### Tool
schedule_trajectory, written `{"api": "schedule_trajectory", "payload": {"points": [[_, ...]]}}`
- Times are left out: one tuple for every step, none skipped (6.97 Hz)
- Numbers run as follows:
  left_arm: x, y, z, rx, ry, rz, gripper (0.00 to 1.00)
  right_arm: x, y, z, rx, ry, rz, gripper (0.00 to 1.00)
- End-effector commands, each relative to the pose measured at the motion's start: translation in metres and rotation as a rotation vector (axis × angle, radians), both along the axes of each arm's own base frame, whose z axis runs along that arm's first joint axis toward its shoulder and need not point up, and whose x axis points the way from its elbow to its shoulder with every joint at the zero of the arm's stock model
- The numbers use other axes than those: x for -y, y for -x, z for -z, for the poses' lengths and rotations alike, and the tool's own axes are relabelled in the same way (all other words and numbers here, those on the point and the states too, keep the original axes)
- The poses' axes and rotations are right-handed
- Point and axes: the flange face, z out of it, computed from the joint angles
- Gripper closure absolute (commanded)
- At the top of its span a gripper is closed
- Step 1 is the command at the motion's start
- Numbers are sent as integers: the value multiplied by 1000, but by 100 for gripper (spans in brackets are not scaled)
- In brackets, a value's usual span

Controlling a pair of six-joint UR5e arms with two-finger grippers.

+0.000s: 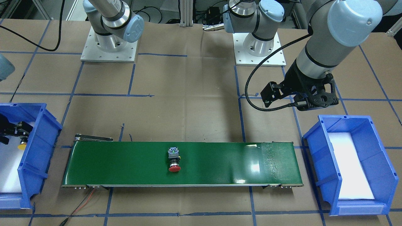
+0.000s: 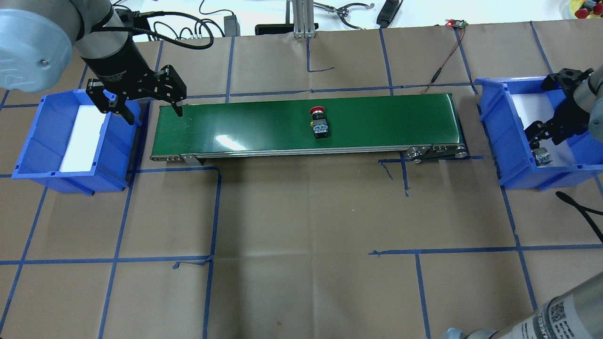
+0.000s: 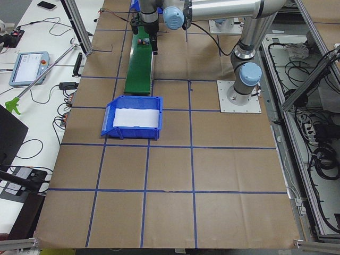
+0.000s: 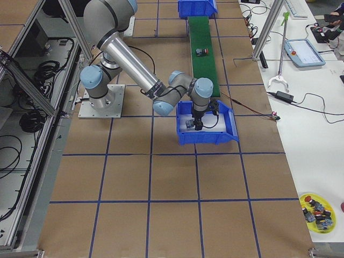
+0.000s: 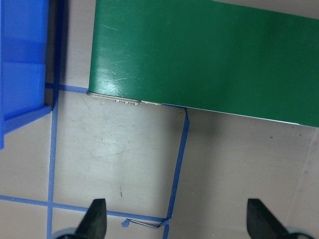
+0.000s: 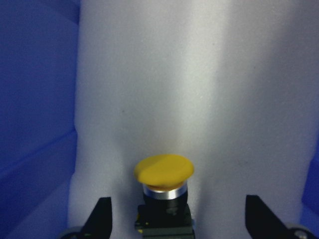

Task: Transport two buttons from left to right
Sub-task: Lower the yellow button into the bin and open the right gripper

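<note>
A red button (image 2: 319, 123) lies on its side mid-way along the green conveyor belt (image 2: 245, 127), also in the front view (image 1: 174, 160). A yellow button (image 6: 164, 172) sits on white foam in the blue bin on my right (image 2: 492, 136), its grey block end showing in the overhead view (image 2: 543, 156). My right gripper (image 6: 179, 216) is down inside that bin, jaws wide open astride the yellow button without touching it. My left gripper (image 2: 154, 117) is open and empty above the belt's left end, beside the blue bin on my left (image 2: 28, 141).
The left bin holds only a white foam pad (image 2: 82, 136). A red and black wire (image 2: 443, 66) runs from the belt's right end to the table's far edge. Blue tape lines cross the brown paper. Both arm bases (image 1: 108, 47) stand behind the belt.
</note>
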Motion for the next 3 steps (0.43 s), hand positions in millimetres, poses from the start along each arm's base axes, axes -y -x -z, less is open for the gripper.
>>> {"api": "schedule_trajectory", "payload": {"points": [[0,0,0,1,0,0,0,10,4,-59,-61,81,16,0],[0,0,-1,2,2,0,0,12,-1,-95,-86,132,34,0],[0,0,0,1,0,0,0,20,-16,-137,-94,203,99,0]]}}
